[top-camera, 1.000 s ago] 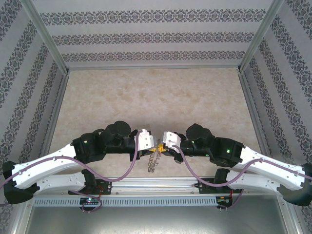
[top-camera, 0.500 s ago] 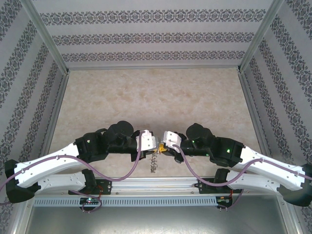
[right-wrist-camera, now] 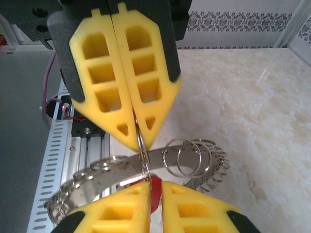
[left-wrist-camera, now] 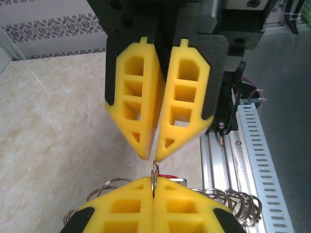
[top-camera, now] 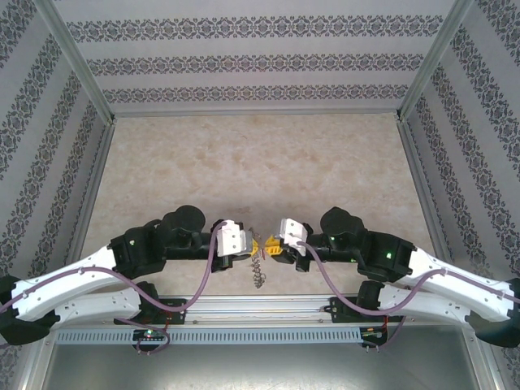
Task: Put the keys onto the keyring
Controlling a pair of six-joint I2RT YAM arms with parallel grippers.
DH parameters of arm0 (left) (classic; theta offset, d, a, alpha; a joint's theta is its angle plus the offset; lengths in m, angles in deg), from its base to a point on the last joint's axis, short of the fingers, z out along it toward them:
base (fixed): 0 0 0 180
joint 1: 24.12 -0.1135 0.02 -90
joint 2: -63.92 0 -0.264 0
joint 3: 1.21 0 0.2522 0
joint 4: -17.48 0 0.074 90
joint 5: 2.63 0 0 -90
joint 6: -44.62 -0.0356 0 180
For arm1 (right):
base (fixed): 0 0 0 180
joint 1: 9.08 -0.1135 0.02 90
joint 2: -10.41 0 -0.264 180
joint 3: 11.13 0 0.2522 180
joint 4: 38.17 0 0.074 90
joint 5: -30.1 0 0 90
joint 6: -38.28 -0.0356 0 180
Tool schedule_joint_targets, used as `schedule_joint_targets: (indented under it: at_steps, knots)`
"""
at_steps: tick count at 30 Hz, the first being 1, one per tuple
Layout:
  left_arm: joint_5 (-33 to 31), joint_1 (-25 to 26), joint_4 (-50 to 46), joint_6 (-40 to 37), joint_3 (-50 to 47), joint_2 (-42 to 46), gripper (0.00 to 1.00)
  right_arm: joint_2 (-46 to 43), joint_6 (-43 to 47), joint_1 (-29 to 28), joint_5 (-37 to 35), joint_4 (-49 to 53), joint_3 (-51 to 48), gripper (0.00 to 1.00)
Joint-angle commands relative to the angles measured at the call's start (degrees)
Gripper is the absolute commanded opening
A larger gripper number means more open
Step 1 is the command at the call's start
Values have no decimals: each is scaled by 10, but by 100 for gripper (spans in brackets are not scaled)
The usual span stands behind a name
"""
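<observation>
You had left gripper point(left-wrist-camera: 154, 180) clamped shut on thin metal ring on metal band of small silvery rings point(right-wrist-camera: 160, 153), dangling between arms. Right gripper point(right-wrist-camera: 155, 184) a slit apart, small red-headed key point(right-wrist-camera: 155, 195) in gap, hold unclear.

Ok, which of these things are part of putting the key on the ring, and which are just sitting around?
Part of the job: keyring, red key, left pincer, right pincer.
Just there: table, mounting rail, purple cables, patterned walls.
</observation>
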Motion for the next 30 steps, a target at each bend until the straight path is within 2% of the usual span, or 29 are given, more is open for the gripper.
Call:
schedule_joint_targets:
  at_steps: [1,4,12,17,25,30]
  knots:
    - [16,4,35,6,-5,8,0,-18,-22,0,1,-16,-13,10]
    - [22,5,43,8,-7,9,0,-21,-23,0,10,-17,-13,6]
    - [23,5,48,8,-12,8,0,-10,-33,0,73,-34,-16,22]
    - [26,5,51,7,-14,8,0,1,-33,1,69,-35,-14,22]
    - [26,4,55,4,-13,13,0,23,-27,3,72,-31,-7,1]
    - [35,5,68,7,-15,18,0,23,-28,6,65,-28,-11,0]
